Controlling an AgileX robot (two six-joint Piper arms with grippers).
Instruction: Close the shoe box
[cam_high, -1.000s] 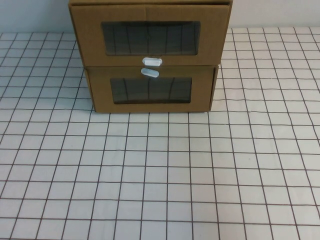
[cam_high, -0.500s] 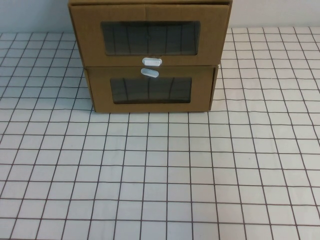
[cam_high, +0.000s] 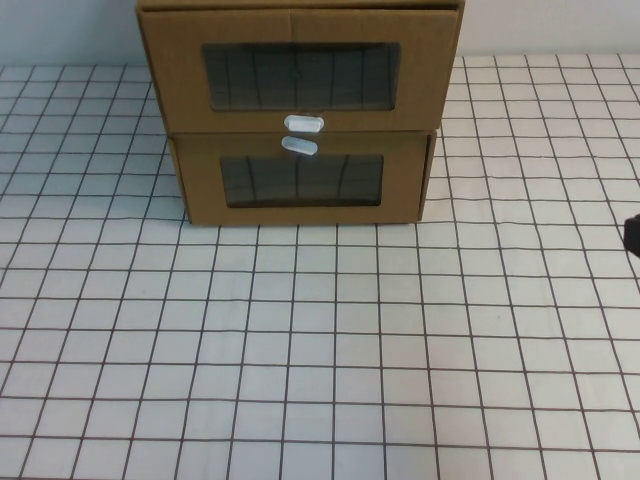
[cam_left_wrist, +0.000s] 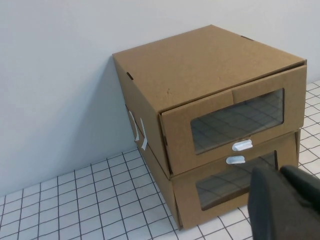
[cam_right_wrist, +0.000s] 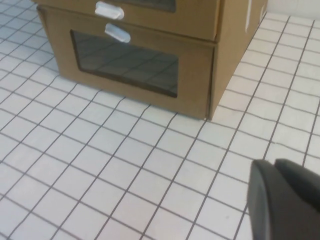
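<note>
We see the shoe box (cam_high: 300, 75) protruding from its stack; right gripper (cam_high: 632, 235) nears at table edge, left gripper (cam_left_wrist: 285, 205) beside it, grips possibly unreadable.

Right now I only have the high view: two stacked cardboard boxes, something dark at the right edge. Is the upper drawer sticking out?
Observer: In the left wrist view, the shoe box drawer front juts slightly past its sleeve.
Operator: Where's the left gripper?
Observer: The left gripper is off the box's left front corner, not touching it.
Operator: And that dark thing?
Observer: It's the right gripper, over bare table off the right front corner.
</note>
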